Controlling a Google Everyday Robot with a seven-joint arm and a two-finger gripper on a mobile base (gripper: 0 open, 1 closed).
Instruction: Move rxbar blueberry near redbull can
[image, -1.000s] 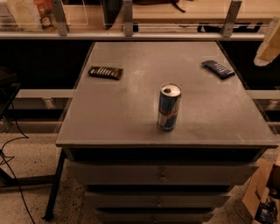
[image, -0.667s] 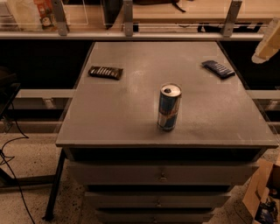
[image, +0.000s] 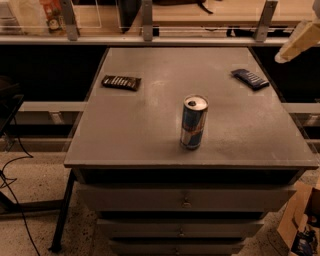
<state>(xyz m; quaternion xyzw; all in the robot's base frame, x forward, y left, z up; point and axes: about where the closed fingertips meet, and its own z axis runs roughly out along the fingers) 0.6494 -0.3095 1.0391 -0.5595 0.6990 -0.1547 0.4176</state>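
At the far right edge, beyond the table's (image: 150, 140) corner, hangs the pale gripper (image: 298, 41); whether it is wide or narrow cannot be told. Down-left of it, the rxbar blueberry (image: 250, 79) lies flat on the table. The redbull can (image: 194, 122) stands upright near-centre, well apart.

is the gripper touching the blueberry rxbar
Apart. The camera view shows the gripper at the upper right edge, above and right of the rxbar blueberry, with a plain gap between them.
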